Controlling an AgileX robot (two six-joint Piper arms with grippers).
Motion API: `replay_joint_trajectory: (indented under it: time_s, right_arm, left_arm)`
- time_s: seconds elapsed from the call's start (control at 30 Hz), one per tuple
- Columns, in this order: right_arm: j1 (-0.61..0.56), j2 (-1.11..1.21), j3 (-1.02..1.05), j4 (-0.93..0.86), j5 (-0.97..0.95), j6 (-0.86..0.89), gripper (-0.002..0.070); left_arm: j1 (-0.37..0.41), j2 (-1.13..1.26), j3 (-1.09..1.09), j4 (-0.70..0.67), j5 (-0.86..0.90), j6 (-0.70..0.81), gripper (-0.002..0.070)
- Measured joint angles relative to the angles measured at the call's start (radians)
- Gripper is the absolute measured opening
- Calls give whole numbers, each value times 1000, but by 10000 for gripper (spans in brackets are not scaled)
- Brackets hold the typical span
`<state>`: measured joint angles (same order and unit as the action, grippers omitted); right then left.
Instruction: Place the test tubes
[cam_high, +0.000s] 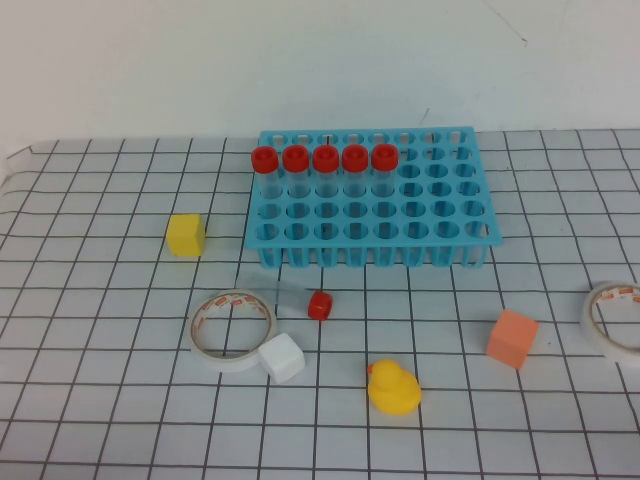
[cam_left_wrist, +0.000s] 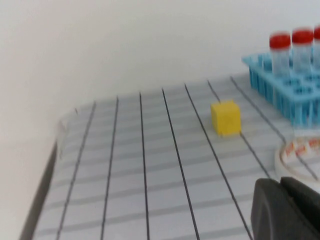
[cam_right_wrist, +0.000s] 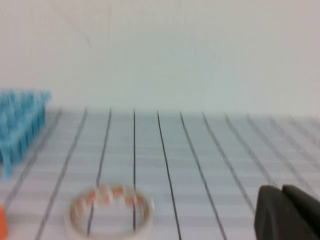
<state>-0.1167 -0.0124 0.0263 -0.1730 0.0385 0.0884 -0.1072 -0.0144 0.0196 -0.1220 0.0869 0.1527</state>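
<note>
A blue test tube rack (cam_high: 372, 200) stands at the back middle of the table, with several red-capped tubes (cam_high: 325, 170) upright in one row. One more clear tube with a red cap (cam_high: 318, 304) lies flat in front of the rack, beside a tape roll. Neither arm shows in the high view. My left gripper (cam_left_wrist: 280, 185) is shut and empty, low over the left side of the table; the rack (cam_left_wrist: 290, 92) is ahead of it. My right gripper (cam_right_wrist: 281, 192) is shut and empty too, over the right side, with the rack's edge (cam_right_wrist: 20, 125) off to one side.
A yellow cube (cam_high: 186, 234) sits left of the rack. A tape roll (cam_high: 232, 328) and a white cube (cam_high: 282, 357) lie at front left, a yellow rubber duck (cam_high: 392, 387) at front middle, an orange cube (cam_high: 512, 337) and a second tape roll (cam_high: 614, 318) at the right.
</note>
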Motion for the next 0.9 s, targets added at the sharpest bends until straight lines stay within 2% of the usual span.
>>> replay_joint_trajectory:
  time_s: [0.27, 0.47, 0.63, 0.7, 0.83, 0.9]
  right_arm:
    - [0, 0, 0, -2, -347, 0, -1]
    - [0, 0, 0, -2, -552, 0, -1]
    - [0, 0, 0, 16, -591, 3, -1]
    - [0, 0, -28, 19, -540, 5, -1]
    - [0, 0, -190, 23, -326, 5, -1]
    - [0, 22, -328, 23, -145, 5, -1]
  left_arm:
    - [0, 0, 0, 0, -428, -2, -1]
    - [0, 0, 0, 0, -605, -2, -1]
    - [0, 0, 0, -24, -644, 78, -1]
    - [0, 0, -3, -27, -628, 94, -1]
    - [0, 0, -114, -30, -441, 130, -1]
    - [0, 16, -246, -55, -268, 156, -1]
